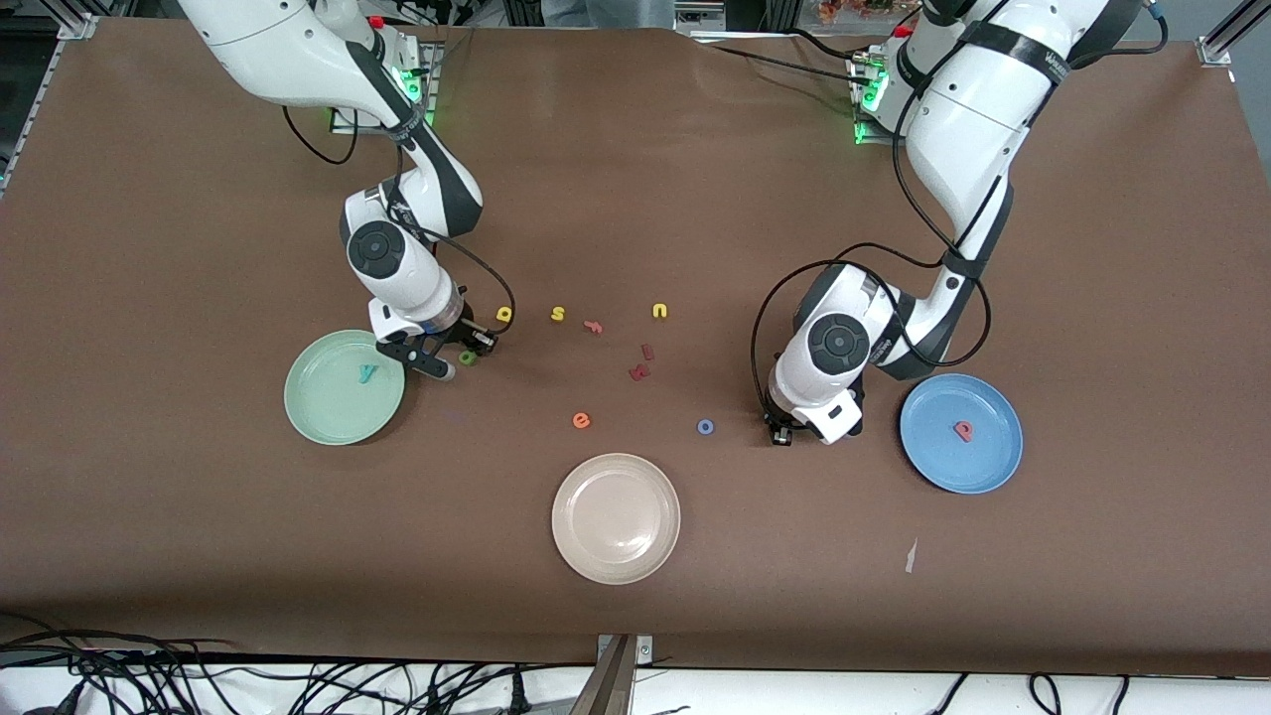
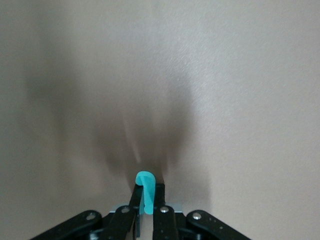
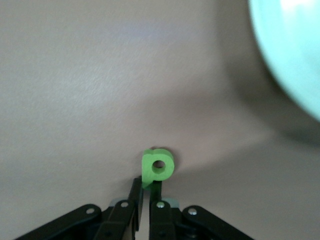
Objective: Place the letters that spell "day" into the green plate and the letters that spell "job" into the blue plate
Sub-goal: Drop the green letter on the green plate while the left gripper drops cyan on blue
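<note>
Desk: brown cloth (image 1: 635, 616) carrying three plates and scattered foam letters.
Front view, plates: green plate (image 1: 318, 407) holds teal "y" (image 1: 368, 372); blue plate (image 1: 983, 462) holds salmon "b" (image 1: 963, 430); beige plate (image 1: 616, 518) nearest the camera.
Front view, loose letters: yellow "a" (image 1: 504, 315), yellow "s" (image 1: 558, 314), yellow "n" (image 1: 660, 311), orange "e" (image 1: 581, 420), blue "o" (image 1: 705, 427).
Left wrist view: left tool (image 2: 148, 210) clamped on teal "j" (image 2: 146, 190).
Right wrist view: right tool (image 3: 147, 200) clamped on olive-green "d" (image 3: 157, 167), beside the green plate.
</note>
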Robot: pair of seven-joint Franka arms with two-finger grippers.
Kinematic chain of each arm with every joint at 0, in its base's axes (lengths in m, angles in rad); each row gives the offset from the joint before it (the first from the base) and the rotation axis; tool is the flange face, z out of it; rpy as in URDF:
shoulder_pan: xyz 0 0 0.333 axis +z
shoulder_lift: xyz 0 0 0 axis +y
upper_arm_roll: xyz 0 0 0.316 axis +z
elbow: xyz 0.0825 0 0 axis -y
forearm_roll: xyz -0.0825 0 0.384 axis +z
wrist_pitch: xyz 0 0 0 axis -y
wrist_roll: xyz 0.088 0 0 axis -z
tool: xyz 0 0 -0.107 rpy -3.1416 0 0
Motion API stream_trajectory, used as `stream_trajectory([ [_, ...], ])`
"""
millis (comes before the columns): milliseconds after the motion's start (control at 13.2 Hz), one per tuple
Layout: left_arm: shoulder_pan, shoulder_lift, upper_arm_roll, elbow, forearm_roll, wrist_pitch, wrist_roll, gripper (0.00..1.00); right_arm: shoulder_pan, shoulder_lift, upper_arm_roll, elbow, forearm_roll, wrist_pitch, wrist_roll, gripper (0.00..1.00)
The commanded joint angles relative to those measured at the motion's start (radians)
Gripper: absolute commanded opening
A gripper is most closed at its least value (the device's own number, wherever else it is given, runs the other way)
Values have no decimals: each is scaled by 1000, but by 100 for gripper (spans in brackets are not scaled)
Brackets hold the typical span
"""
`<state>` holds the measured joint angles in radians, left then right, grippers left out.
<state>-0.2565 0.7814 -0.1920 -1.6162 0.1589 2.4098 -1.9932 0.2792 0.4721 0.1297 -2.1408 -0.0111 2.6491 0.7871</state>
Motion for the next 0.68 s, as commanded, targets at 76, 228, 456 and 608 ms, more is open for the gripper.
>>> stream_trajectory([
  [76,42,-28,20,27,44,-56,112,0,-18,-82,-53,41,-12,-156,-139,4],
  [228,86,-71,16,30,38,-122,256,0,-44,-99,-76,56,-12,-199,-234,4],
  [456,152,-99,17,30,37,-210,532,0,-74,-102,-139,59,-12,-207,-403,4],
  [608,215,-99,19,30,44,-236,717,0,-83,-101,-140,58,-10,-207,-411,19],
])
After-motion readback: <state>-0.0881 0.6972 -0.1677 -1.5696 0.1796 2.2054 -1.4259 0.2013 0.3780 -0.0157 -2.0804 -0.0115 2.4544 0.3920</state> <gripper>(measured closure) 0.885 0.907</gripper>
